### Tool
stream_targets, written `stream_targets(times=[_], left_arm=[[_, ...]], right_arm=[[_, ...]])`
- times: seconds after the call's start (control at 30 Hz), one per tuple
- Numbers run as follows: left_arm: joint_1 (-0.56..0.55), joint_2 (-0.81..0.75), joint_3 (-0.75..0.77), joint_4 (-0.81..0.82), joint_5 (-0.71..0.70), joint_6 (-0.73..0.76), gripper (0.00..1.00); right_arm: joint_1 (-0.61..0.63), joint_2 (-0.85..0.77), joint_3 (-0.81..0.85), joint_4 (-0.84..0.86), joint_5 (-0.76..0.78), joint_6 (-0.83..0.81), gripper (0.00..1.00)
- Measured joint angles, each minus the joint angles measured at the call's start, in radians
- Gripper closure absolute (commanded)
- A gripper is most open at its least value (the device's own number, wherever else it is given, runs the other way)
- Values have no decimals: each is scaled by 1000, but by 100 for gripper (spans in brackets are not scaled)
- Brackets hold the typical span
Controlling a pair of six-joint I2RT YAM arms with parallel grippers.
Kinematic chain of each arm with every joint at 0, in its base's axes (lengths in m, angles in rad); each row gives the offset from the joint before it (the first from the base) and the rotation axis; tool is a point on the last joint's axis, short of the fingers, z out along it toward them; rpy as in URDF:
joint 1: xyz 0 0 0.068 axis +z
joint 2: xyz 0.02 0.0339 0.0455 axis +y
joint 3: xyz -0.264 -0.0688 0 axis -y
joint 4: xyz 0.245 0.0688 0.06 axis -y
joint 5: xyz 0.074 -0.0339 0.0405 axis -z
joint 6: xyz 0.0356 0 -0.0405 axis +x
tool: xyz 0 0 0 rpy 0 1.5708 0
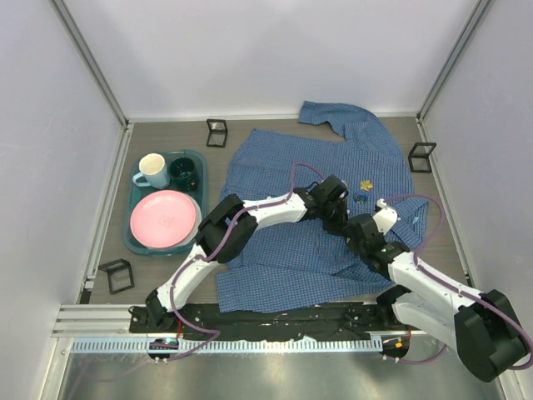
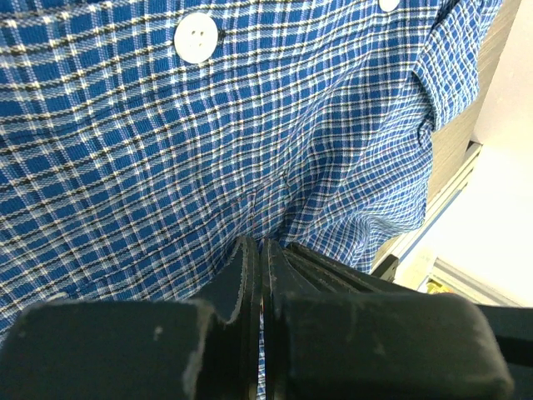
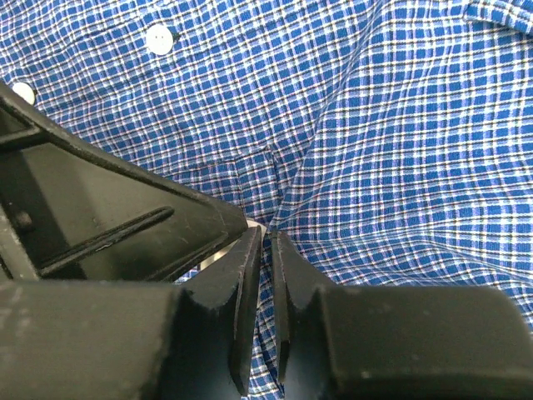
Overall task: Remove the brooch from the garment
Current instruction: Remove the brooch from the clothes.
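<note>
Looking down from above, the blue checked shirt (image 1: pixel 283 258) lies spread over the middle of the surface (image 1: pixel 166 137), with its collar toward the right. A small yellow piece sits on the cloth toward the right. It is just beyond the spot where the left claw (image 1: pixel 339 219) and right claw (image 1: pixel 353 231) meet tip to tip. A tray (image 1: pixel 128 218) stands well apart at the left.

From the left wrist, the left claw's fingers (image 2: pixel 241 275) are pressed together on a pinch of shirt, with creases running into the tips. A white button (image 2: pixel 196 37) lies farther off, and no brooch shows.

From the right wrist, the right claw's fingers (image 3: pixel 246 275) leave only a thin slit and appear to nip a fold right beside the left claw. A pale, round-edged piece, likely the brooch, shows partly at the claw tips.

Judging by this, the step in hand is working at the brooch where the two claws meet. Next, one claw should hold the fabric while the other lets go, stays close by, and closes precisely on the pale piece at the tips.
</note>
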Motion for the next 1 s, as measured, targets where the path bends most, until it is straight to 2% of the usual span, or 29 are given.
stream_targets(times=[0.27,0.63,1.0], left_arm=[[4,6,9,-16,1,-35,100],[3,6,9,-8,-9,44,100],[-24,-13,-1,21,-93,152,100]], right_arm=[[94,45,16,-5,125,26,81],[119,-105,-4,-71,59,72,80],[138,-238,56,-314,92,187,70]])
